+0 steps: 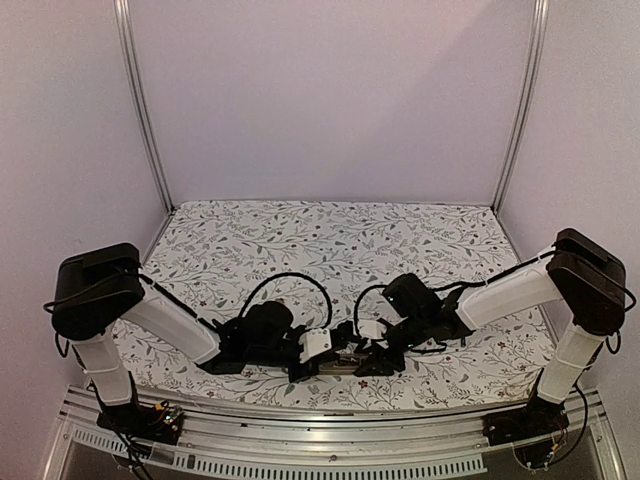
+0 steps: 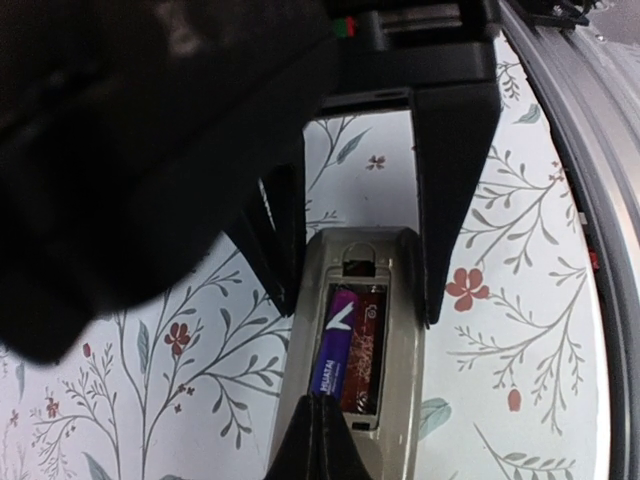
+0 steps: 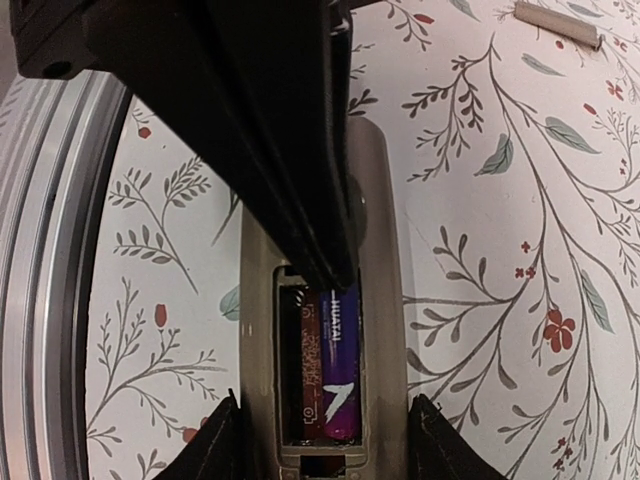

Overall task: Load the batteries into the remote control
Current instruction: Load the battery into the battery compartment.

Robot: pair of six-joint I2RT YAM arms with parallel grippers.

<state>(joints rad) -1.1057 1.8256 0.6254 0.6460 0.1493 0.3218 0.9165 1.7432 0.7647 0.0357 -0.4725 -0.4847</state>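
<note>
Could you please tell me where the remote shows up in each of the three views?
Top external: the remote is a tan sliver at low centre, mostly hidden.
Left wrist: lower centre, back up, running off the bottom edge.
Right wrist: centre down to the bottom edge, back up.
Shared landmark: the purple battery lying in the remote, seen in both wrist views; the top view does not show it.

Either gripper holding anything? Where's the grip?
Right gripper clamps the remote control by its two long sides, at the battery-bay end. Left gripper, shut, holds nothing.
</note>
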